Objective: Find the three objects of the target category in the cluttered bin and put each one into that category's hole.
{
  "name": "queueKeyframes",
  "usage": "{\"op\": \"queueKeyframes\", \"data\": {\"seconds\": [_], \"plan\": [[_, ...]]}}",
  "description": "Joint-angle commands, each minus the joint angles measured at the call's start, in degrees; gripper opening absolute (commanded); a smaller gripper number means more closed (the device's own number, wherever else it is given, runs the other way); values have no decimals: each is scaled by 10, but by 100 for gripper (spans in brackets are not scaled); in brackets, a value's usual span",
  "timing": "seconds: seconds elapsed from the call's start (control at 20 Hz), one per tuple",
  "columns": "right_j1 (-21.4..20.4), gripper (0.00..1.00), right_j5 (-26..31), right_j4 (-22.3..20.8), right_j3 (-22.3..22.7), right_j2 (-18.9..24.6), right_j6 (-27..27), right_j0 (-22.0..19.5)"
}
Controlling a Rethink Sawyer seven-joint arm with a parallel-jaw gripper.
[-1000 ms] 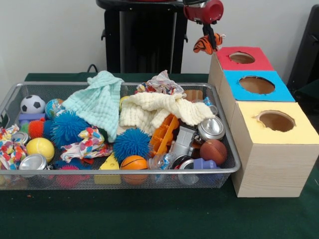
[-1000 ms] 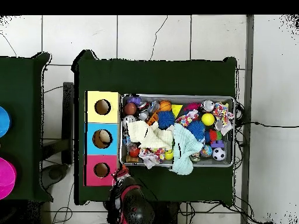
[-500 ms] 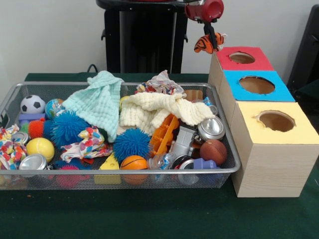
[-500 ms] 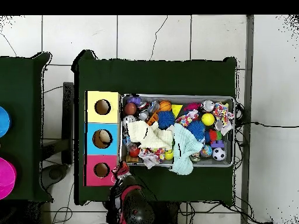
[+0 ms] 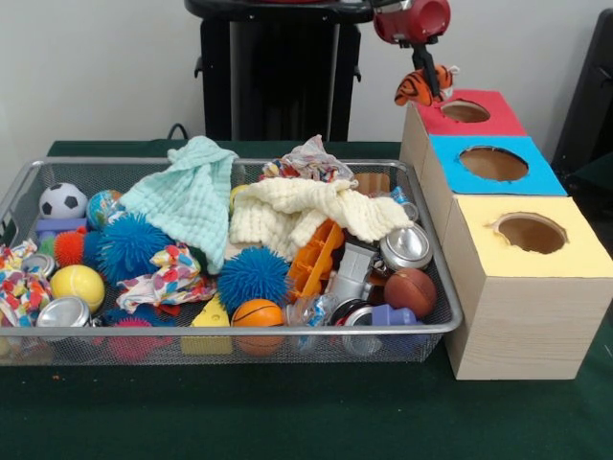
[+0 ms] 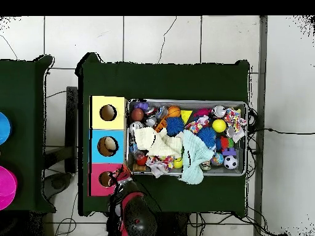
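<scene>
In the front view my gripper (image 5: 428,80) hangs high at the top right, shut on a small orange and black striped tiger toy (image 5: 420,88). The toy dangles just left of the red box's hole (image 5: 465,111), above that box's near left corner. Seen from overhead, the arm's red and black head (image 6: 132,212) reaches over the red box's lower right corner, and the toy (image 6: 123,175) shows at the edge of that hole (image 6: 106,179). The wire bin (image 5: 436,287) holds a jumble of balls, cloths, cans and plastic toys.
A row of boxes stands right of the bin: red, blue (image 5: 493,163) and yellow (image 5: 530,233), each with a round hole on top. Cream (image 5: 306,216) and mint (image 5: 189,196) cloths cover the bin's middle. Spiky blue balls, a soccer ball (image 5: 62,200) and cans lie around them.
The gripper has carried the tiger toy to the right in the front view, from left of the red box to just beside its hole. The bin's contents have not moved.
</scene>
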Motion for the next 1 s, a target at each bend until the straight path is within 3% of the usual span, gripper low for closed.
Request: {"op": "queueKeyframes", "data": {"seconds": [0.05, 0.6, 1.0], "plan": [[-3, 0, 19, 35, -86, 97, 107, 3], [-6, 0, 20, 22, -81, 107, 107, 1], [-31, 0, 32, 4, -57, 125, 143, -14]]}}
